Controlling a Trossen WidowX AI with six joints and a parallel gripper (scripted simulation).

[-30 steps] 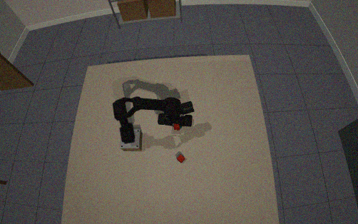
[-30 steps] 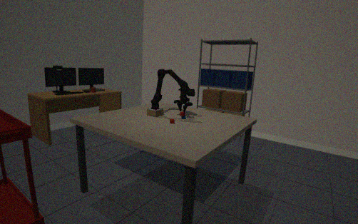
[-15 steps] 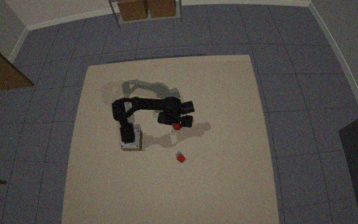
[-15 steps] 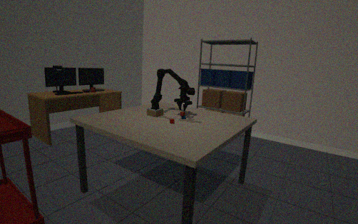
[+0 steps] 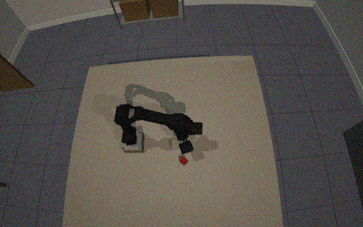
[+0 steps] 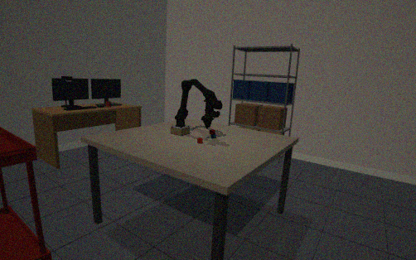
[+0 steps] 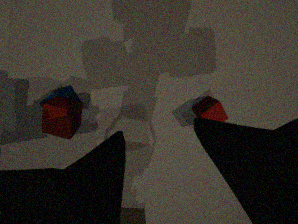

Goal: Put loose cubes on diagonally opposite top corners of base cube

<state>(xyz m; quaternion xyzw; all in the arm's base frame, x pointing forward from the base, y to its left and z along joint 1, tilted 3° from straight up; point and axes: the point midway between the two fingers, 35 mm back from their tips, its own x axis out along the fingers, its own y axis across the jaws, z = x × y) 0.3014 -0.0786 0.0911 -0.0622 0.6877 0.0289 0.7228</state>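
The blue base cube (image 6: 214,136) (image 7: 66,93) stands on the table with one red cube (image 6: 212,132) (image 7: 62,118) on top. Blue shows beyond the red cube in the wrist view; its exact offset and level are hard to tell. Both are hidden under the arm in the top view. The other red cube (image 5: 183,160) (image 6: 200,141) (image 7: 212,109) lies on the table, partly behind the right fingertip in the wrist view. My gripper (image 6: 207,126) (image 7: 159,130) is open and empty, above the table. The stacked cubes are left of both fingers in the wrist view.
The arm's base block (image 5: 133,147) (image 6: 180,131) stands on the tabletop (image 5: 168,195) (image 6: 163,151). Arm shadows fall around the cubes. A desk with monitors, a shelf rack and a red cart stand away from the table.
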